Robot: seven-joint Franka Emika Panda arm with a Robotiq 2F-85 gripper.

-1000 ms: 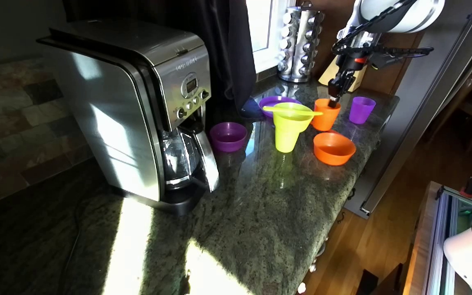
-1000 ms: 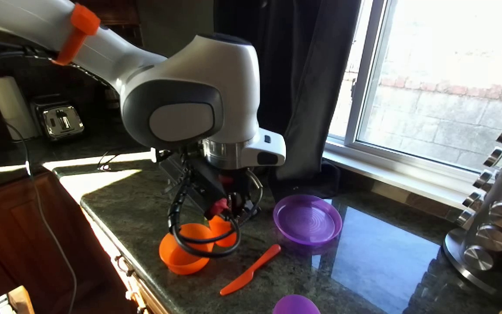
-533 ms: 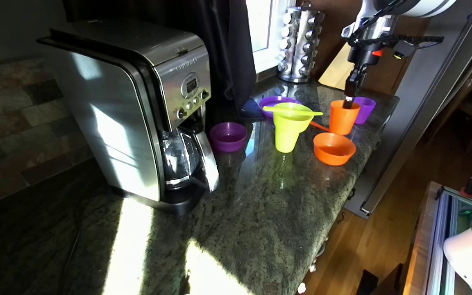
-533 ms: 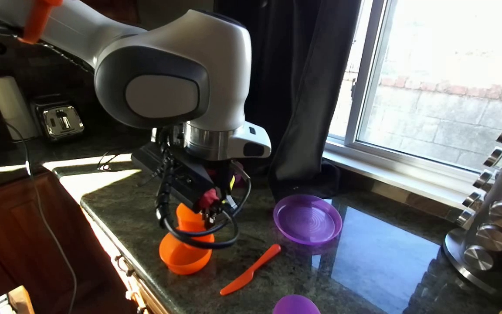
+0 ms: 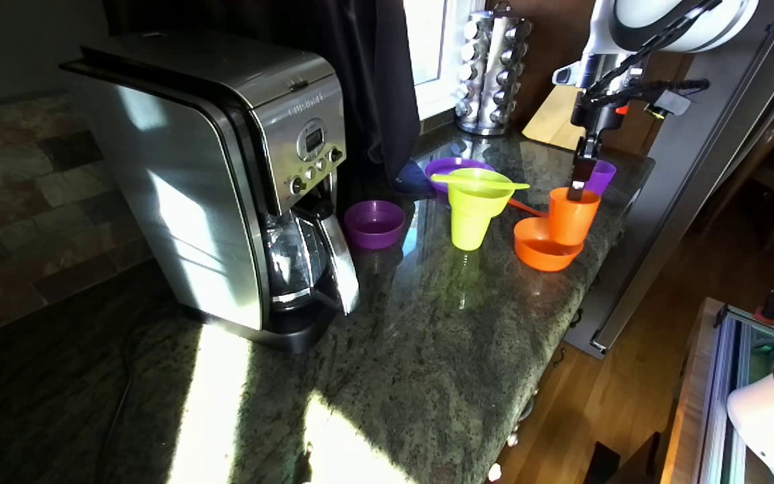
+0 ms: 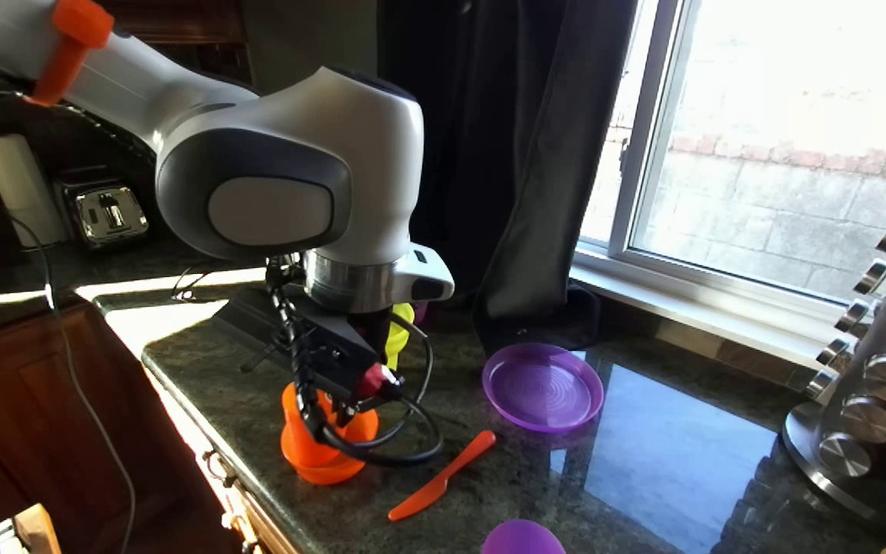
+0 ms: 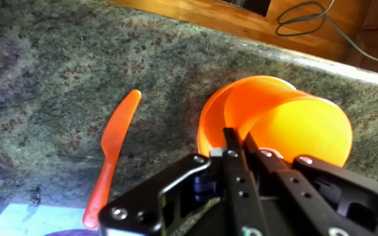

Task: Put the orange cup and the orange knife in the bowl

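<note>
Cup (image 5: 572, 220) is clasped by its wall in the claw (image 7: 239, 134), with the bowl (image 5: 539, 259) beneath and the knife (image 7: 111, 154) off to one side, and could be tipped onto the surface (image 5: 414, 323) if released off-centre.

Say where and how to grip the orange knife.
Likely best by the handle, from straight above, jaws closing across its width, once they release the orange cup. The orange knife lies flat on the counter, its handle narrower than its blade.
</note>
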